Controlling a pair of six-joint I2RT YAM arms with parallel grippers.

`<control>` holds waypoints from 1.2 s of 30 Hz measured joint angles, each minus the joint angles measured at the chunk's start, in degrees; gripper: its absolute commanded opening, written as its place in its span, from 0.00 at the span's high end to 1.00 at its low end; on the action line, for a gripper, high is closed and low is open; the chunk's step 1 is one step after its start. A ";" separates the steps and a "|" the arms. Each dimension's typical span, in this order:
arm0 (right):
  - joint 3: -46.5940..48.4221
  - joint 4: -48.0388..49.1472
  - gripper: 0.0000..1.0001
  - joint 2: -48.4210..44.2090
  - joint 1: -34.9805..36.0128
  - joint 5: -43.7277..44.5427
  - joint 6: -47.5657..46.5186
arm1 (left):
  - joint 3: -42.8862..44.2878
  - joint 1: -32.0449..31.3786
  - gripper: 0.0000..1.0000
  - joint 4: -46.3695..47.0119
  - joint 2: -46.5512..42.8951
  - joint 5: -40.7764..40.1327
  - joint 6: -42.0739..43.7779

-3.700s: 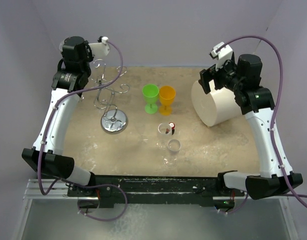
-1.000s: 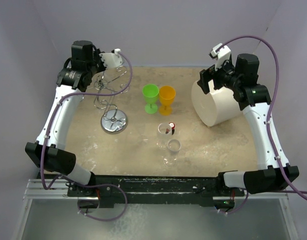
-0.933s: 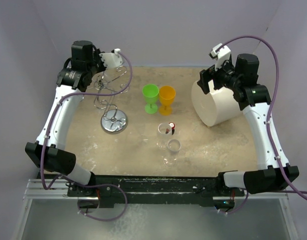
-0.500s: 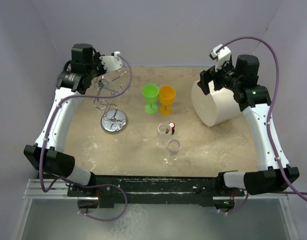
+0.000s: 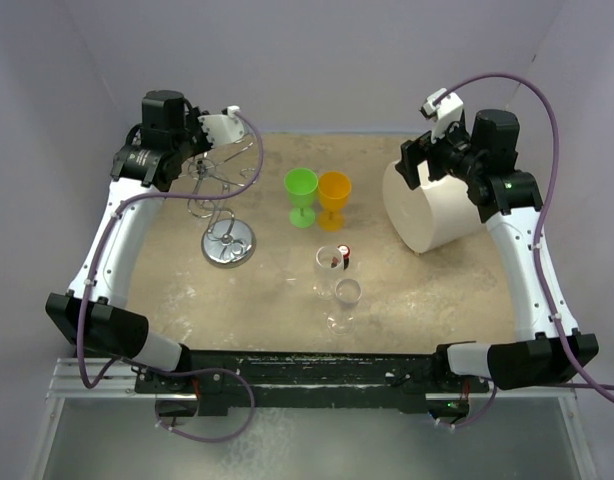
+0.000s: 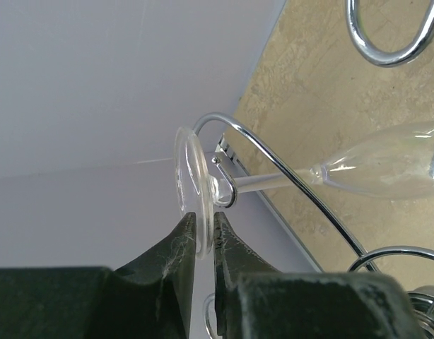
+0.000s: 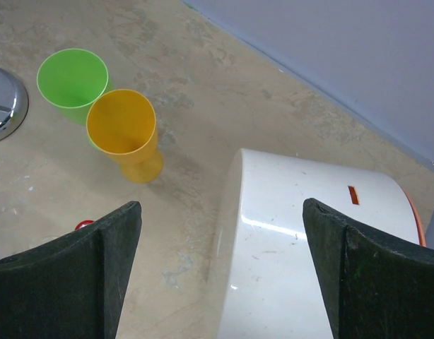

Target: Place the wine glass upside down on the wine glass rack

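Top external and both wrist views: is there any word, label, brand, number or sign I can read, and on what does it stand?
No readable text in any view.
White cylinder: a small orange rectangular mark, no letters showing on it.
Farther clear glass: a red bit, too small to read.
Green cup, orange cup, and wine glass in the left gripper: plain.

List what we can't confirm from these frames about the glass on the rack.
Left wrist view: the wine glass bowl runs off the right edge, so its rim is unseen; the left gripper covers part of the foot.
Top view: the held glass is clear and too small to separate from the wine glass rack wires.
Right wrist view: only a sliver of the rack's base shows, cut by the left edge.
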 measured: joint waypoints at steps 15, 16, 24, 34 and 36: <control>0.00 0.09 0.02 0.00 -0.04 -0.22 0.02 | -0.44 0.07 0.68 -0.07 -1.07 0.42 -1.29; 0.00 0.09 0.02 0.00 -0.04 -0.22 0.02 | -0.44 0.07 0.67 -0.09 -1.27 0.39 -1.29; -0.31 0.20 0.02 0.00 -0.04 -0.46 0.02 | -0.44 0.07 0.62 -0.85 -2.32 0.46 -1.31; -0.74 0.33 0.01 0.00 -0.04 -0.63 0.02 | -0.44 0.09 0.49 -2.34 -3.34 0.92 -1.44; -0.74 0.46 0.01 0.00 -0.04 -0.85 0.02 | -0.46 0.09 0.46 -2.43 -3.58 0.96 -1.53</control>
